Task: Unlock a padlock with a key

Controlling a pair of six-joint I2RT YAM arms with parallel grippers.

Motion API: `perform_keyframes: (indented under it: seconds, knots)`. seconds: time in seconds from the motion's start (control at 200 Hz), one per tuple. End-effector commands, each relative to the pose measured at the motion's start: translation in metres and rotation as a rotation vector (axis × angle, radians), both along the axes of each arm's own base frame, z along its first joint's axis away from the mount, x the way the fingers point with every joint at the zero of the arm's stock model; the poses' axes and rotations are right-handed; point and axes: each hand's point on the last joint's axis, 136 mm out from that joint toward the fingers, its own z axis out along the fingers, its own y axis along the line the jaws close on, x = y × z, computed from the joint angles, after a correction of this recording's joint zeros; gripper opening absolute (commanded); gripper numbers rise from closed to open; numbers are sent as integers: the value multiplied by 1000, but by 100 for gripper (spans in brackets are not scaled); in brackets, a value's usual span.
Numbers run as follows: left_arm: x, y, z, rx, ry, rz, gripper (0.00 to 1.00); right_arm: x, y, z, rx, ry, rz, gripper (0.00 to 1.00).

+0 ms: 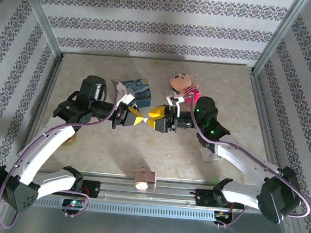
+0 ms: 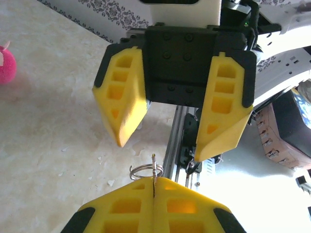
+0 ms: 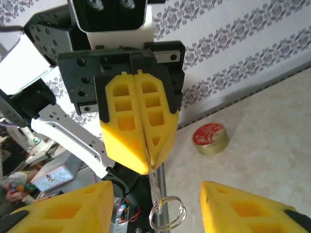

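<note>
Key held over the beige counter, mid-counter; unlocking seemingly all still ahead.
Left gripper clamped on the thin silvery ringed key; right gripper spread apart, facing it.

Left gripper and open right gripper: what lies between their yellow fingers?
A thin metal key with silvery wire ring, pinched by the left gripper: left wrist view.
</note>
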Motion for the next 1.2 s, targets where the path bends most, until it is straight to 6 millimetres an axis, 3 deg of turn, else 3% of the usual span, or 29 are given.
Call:
perform_keyframes:
  seconds: [0.0, 0.265, 0.919, 0.989, 1.079, 1.199]
  knots:
    - [-9, -4, 3, -2, -16, -55, 0, -13, 6, 16, 30, -56, 103, 47]
    - [-4, -2, 1, 11, -18, -21, 0, -11, 11, 11, 22, -44, 125, 45]
    - [6, 0, 5, 5, -39, 21, 0, -10, 11, 0, 4, 3, 144, 23]
    - [5, 0, 6, 2, -40, 19, 0, -8, 11, -1, 2, 7, 142, 23]
    - [4, 0, 6, 1, -43, 15, 0, -5, 11, -3, -4, 21, 132, 35]
    - [3, 1, 7, -1, -46, 16, 0, 4, 8, -7, -13, 34, 88, 36]
